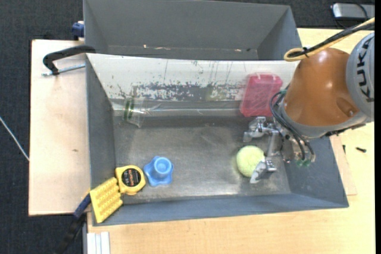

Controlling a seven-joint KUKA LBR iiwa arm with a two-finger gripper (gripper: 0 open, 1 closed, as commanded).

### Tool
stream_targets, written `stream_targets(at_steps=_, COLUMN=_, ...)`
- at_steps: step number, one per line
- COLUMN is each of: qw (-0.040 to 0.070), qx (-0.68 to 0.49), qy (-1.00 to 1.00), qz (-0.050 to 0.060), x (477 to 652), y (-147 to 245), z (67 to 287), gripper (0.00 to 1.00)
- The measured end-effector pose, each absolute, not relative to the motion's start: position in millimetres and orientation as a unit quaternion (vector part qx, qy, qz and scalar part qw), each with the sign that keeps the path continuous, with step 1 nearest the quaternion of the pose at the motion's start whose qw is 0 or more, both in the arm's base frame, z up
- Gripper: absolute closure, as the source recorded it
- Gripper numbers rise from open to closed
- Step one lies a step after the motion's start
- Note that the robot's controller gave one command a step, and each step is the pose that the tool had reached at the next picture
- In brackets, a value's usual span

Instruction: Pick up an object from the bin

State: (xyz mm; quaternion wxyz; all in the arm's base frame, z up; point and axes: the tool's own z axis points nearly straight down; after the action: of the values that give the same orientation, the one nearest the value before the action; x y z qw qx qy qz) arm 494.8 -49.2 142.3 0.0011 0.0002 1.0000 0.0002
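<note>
My gripper is low in the bin's right front part, its two metal fingers spread apart and open. A yellow-green tennis ball lies on the floor just left of the gripper. One fingertip is above the ball in the view and the other is at the ball's lower right edge. Neither finger visibly presses on the ball. A pink box leans against the back wall just behind the gripper.
A blue cap-shaped piece, a yellow tape measure and a yellow ridged block lie in the front left corner. A clear tube with a green end rests along the back wall. The arm's orange cover hangs over the right wall.
</note>
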Motion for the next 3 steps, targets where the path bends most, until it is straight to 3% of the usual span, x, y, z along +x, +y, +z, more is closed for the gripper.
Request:
stream_targets(at_steps=1, qw=0.005, qx=-0.044, qy=0.999, qz=0.000, x=514.7, y=-74, z=110, gripper=0.00)
stream_targets(at_steps=2, qw=0.002, qx=-0.090, qy=0.996, qz=0.000, x=533.8, y=-94, z=70, gripper=0.00)
stream_targets(at_steps=3, qw=-0.003, qx=0.007, qy=1.000, qz=0.000, x=513.4, y=-46, z=75, gripper=1.00)
